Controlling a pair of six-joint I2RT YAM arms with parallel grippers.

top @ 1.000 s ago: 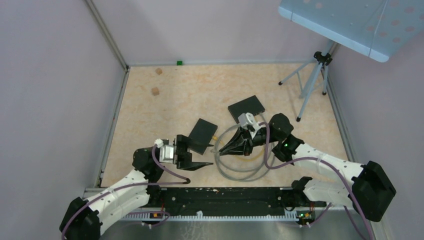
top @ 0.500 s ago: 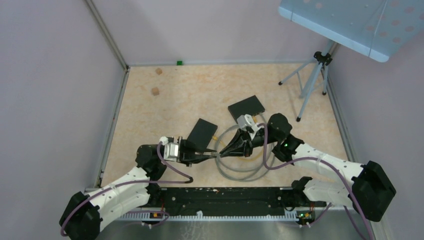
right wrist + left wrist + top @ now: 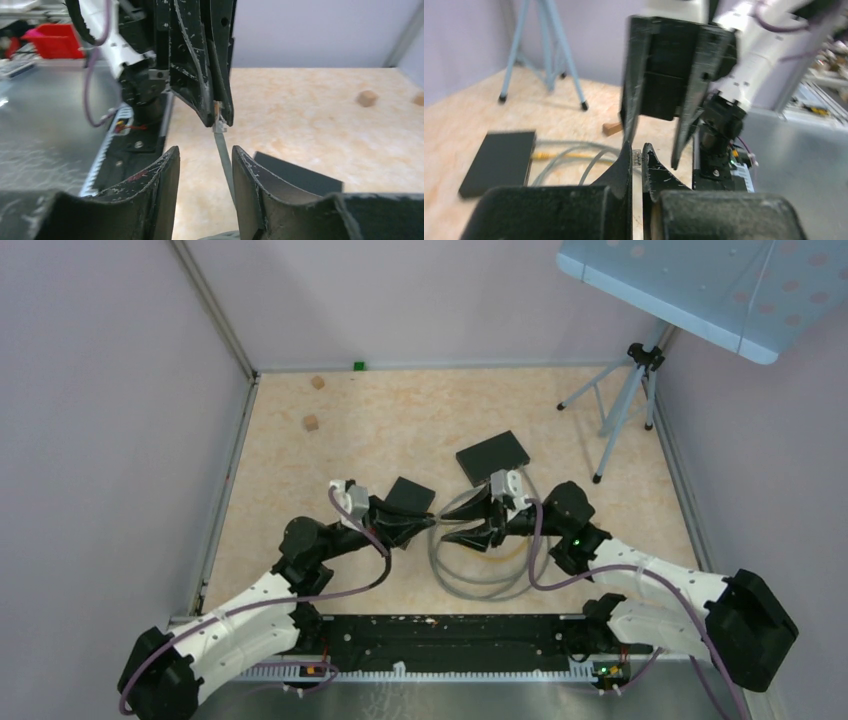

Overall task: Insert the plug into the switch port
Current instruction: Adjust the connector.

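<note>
Status: your left end effector is pressed together on the clear plug, pinching it at the fingertips, with the plug's nose poking out just past them. Your right end effector stands spread, facing the left one tip to tip. The grey cable runs from the plug back between the right fingers, and I cannot tell whether either finger touches it. So the plug is held up off the counter, in the gap between the two arms, carried by the left side alone as far as the pictures show. Done: the plug is picked up and gripped. Not done: it is in no port. Two flat black switches lie on the counter: the near switch just beyond the left fingertips, and the far switch behind the right wrist. Neither port face is clear enough to read, so I cannot tell which one you are aiming for. Left to do, by my judgement: turn the plug to face a port, line it up, and push it home. Watch the slack loop of cable, which could drag on the plug as you move.
</note>
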